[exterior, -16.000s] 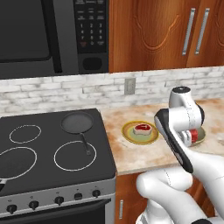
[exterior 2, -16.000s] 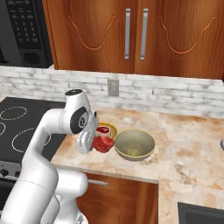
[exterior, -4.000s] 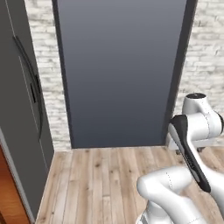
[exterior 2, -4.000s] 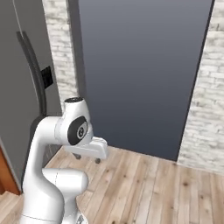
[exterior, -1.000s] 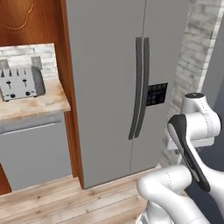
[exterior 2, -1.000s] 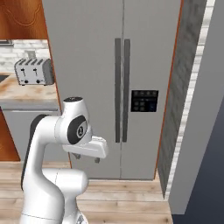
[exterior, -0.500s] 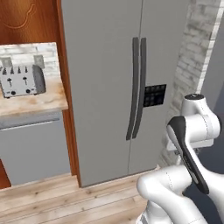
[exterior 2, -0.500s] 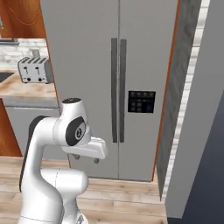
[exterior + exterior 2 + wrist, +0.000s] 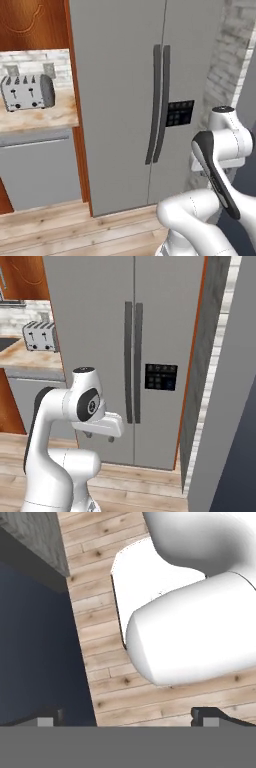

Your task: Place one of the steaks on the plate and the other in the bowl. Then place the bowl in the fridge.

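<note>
You're parked on a light wood plank floor [image 9: 45, 225], square in front of the fridge [image 9: 130, 90], both grey doors closed, the two long black handles [image 9: 157, 102] side by side down the middle seam. A dark control panel [image 9: 161, 377] sits on the right-hand door. To the fridge's left you've got a counter [image 9: 37, 117] with a silver toaster [image 9: 26, 92] near its back edge, against the pale brick backsplash. From the right base view you pick up the grey side panel [image 9: 197, 371] and a pale wall on the fridge's far side. Look down the hand view: the gripper [image 9: 127, 719] points at the floor planks, a dark blue-grey surface [image 9: 35, 652] alongside. The fingertips [image 9: 47, 719] stand far apart, with nothing pinched between them.
</note>
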Controlling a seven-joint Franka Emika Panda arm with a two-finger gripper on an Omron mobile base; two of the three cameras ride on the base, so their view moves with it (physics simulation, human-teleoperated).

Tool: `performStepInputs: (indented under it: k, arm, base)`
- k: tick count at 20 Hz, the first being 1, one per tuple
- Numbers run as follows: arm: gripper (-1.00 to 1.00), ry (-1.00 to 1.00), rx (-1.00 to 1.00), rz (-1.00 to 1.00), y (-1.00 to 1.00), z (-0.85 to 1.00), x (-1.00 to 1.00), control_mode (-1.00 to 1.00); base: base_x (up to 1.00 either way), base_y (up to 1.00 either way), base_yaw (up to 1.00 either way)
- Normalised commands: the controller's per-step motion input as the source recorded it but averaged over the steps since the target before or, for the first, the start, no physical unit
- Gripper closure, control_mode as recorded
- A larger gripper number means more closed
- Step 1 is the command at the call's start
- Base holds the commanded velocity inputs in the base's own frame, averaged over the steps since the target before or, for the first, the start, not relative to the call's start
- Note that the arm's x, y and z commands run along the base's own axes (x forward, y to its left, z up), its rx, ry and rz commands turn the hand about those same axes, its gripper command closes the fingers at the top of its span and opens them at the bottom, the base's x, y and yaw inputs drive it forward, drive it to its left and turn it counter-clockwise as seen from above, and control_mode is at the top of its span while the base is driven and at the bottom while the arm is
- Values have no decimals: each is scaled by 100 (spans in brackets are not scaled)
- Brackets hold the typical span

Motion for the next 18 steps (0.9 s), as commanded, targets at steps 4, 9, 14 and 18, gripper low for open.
performStepInputs:
  k: [4, 9, 14, 18]
  arm:
    - [-100, 0, 0, 0, 0, 0, 0, 100]
    - [-100, 0, 0, 0, 0, 0, 0, 100]
    - [-100, 0, 0, 0, 0, 0, 0, 100]
    - [-100, 0, 0, 0, 0, 0, 0, 100]
  base:
    - [29, 0, 31]
    - [18, -35, 4]
    - [42, -12, -4]
    - [28, 0, 0]
